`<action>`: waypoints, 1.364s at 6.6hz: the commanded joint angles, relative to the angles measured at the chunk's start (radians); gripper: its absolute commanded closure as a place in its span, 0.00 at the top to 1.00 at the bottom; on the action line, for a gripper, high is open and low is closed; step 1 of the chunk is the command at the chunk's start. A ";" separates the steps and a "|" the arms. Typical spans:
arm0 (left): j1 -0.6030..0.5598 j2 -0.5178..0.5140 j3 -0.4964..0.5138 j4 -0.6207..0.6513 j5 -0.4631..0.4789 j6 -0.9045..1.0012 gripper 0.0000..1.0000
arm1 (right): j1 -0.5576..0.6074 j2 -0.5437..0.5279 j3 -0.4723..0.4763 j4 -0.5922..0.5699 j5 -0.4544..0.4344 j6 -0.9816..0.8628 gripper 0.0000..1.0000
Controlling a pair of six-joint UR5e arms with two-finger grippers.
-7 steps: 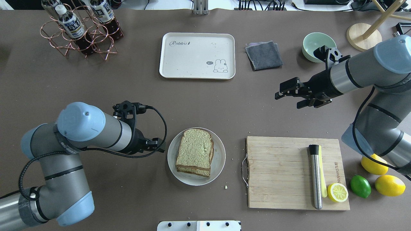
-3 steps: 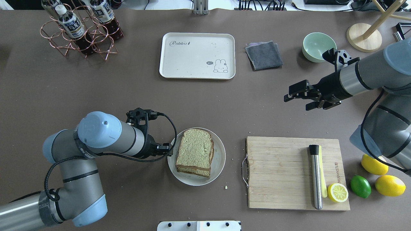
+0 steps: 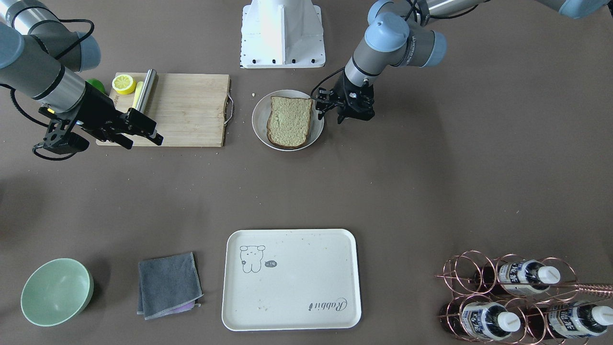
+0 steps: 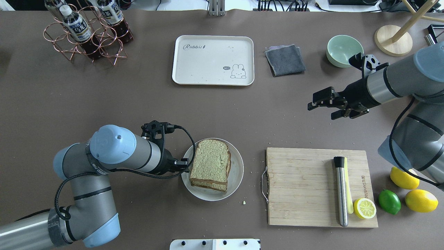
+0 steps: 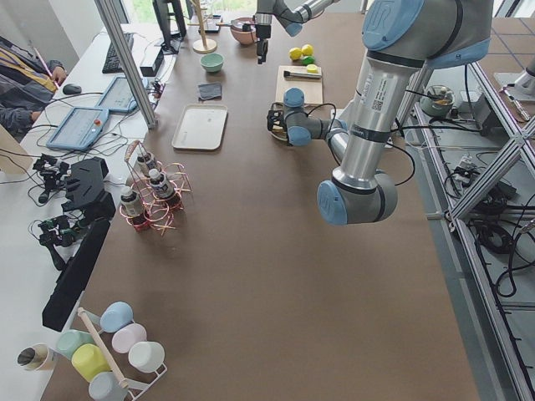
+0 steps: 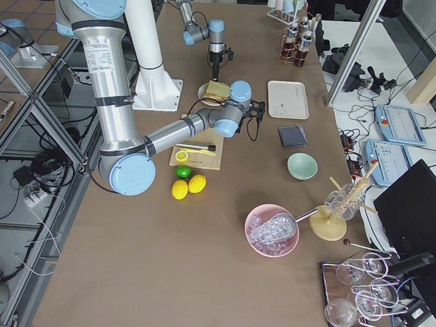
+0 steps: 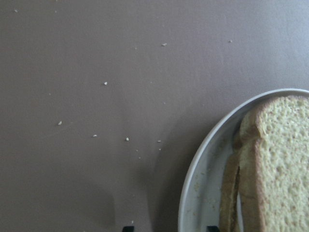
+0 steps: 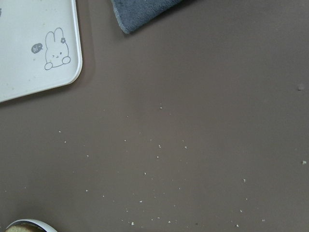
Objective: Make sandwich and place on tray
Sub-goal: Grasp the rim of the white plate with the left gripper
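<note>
The sandwich (image 4: 210, 165), two stacked slices of greenish-tan bread with dark crust, lies on a round white plate (image 4: 238, 168); no egg shows. It also shows in the front view (image 3: 289, 120) and the left wrist view (image 7: 280, 159). My left gripper (image 4: 186, 163) is open and low at the plate's left rim, right beside the sandwich. In the wrist view its fingertips straddle the rim. The cream tray (image 4: 213, 59) lies bare at the table's far middle. My right gripper (image 4: 321, 110) is open and empty, hovering over bare table right of the tray.
A wooden cutting board (image 4: 305, 184) with a metal cylinder (image 4: 340, 191) and a half lemon (image 4: 364, 208) lies right of the plate. Lemons and a lime lie beside it. A grey cloth (image 4: 285, 59), a green bowl (image 4: 343, 50) and a bottle rack (image 4: 86, 31) stand at the back.
My left arm has moved right, bringing its gripper up to the plate's left rim. My right gripper has drawn back a little to the right.
</note>
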 commanded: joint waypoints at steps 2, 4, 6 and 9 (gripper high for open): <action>0.025 -0.004 0.005 -0.001 0.037 -0.012 0.24 | -0.002 -0.005 -0.007 0.002 -0.003 -0.002 1.00; 0.023 -0.004 0.000 -0.002 0.037 -0.030 0.00 | -0.002 -0.005 -0.007 0.003 -0.003 -0.002 1.00; -0.009 -0.018 -0.006 -0.004 0.034 -0.093 0.00 | -0.001 -0.003 -0.001 0.003 -0.003 -0.002 1.00; -0.185 -0.135 0.114 -0.001 -0.050 -0.090 0.00 | 0.002 -0.006 0.007 0.003 -0.005 -0.002 1.00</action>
